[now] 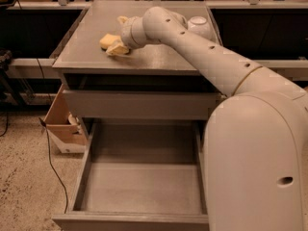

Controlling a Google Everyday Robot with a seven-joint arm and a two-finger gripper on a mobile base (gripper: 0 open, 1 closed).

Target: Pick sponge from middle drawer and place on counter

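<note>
The yellow-tan sponge (108, 40) lies on the grey counter (91, 57), left of its middle. My gripper (118, 34) is just right of the sponge, low over the counter. It is open, with one tan finger (117, 50) against the sponge's near side and the other finger (122, 19) behind it. The middle drawer (144, 186) is pulled out below, and its flat floor is bare. My arm reaches in from the right across the counter.
A white bowl (198, 25) stands on the counter's back right, behind my arm. A shallower drawer front (139, 105) sits shut under the counter. A cardboard box (62, 126) and a black cable (53, 162) are on the floor at the left.
</note>
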